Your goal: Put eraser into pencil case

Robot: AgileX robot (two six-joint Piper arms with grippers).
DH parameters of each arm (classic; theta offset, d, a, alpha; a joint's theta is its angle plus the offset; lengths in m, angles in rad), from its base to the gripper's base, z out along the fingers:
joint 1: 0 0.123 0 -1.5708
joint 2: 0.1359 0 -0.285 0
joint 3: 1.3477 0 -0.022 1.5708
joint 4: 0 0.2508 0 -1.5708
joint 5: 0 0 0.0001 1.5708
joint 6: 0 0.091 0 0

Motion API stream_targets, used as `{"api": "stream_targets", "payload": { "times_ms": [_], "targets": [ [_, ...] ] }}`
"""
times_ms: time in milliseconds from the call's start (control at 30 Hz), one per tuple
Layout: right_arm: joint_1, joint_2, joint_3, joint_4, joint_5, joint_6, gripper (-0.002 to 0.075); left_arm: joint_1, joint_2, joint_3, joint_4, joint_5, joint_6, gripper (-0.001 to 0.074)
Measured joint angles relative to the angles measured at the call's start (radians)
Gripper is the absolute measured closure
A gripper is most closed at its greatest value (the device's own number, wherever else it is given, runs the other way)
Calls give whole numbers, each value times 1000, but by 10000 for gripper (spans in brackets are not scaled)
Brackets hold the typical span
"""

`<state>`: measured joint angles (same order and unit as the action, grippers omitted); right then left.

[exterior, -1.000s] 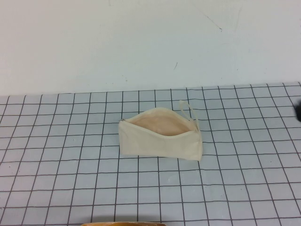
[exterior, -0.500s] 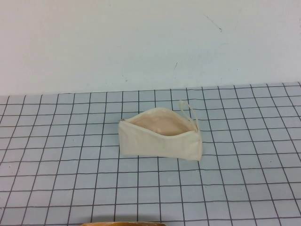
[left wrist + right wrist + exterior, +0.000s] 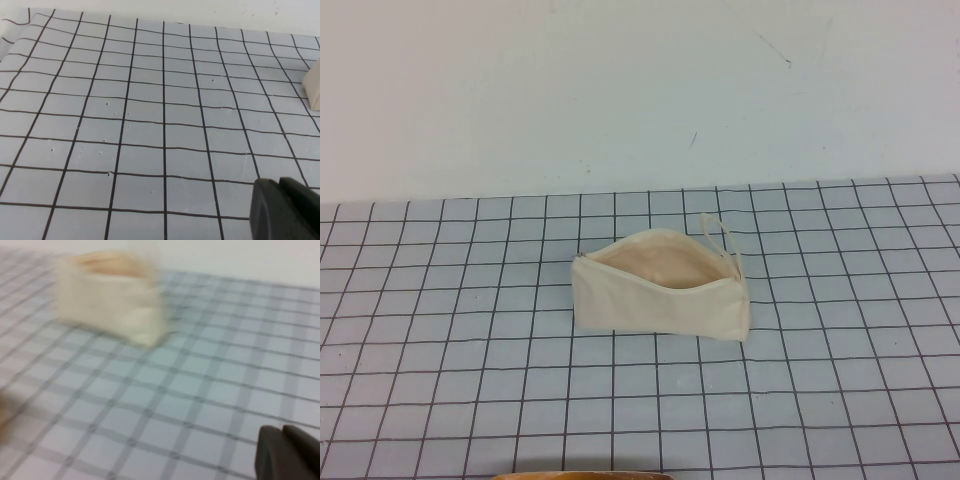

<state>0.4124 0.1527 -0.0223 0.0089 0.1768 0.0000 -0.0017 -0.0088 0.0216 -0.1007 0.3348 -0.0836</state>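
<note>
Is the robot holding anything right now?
Nothing seen held. The pencil case sits alone; left gripper and right gripper show only at their camera edges.

The pencil case [image 3: 660,295] looks like matt, cream-white woven cloth with soft folds, its inner lining a tan-pink fabric, and a thin cord loop [image 3: 718,228] of the same pale stuff at its right end. The table [image 3: 440,380] wears a smooth, pale blue-grey sheet with a black grid, speckled with tiny pits. The left pincer [image 3: 286,209] and right pincer [image 3: 287,454], low over it, seem dark matt plastic
</note>
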Motion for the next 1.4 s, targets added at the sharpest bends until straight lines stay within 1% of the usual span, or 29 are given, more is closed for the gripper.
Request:
{"api": "stream_targets", "payload": {
  "times_ms": [167,267,367,633,1400],
  "targets": [
    [-261,-132,40,0,4,-15,727,0,0,0,0,0,0,736],
    [-360,-162,47,0,34,-20,727,0,0,0,0,0,0,736],
    [-406,-162,49,0,80,-18,727,0,0,0,0,0,0,736],
    [-424,-162,50,0,168,0,727,0,0,0,0,0,0,736],
    [-424,-162,48,0,174,0,727,0,0,0,0,0,0,736]
  ]
}}
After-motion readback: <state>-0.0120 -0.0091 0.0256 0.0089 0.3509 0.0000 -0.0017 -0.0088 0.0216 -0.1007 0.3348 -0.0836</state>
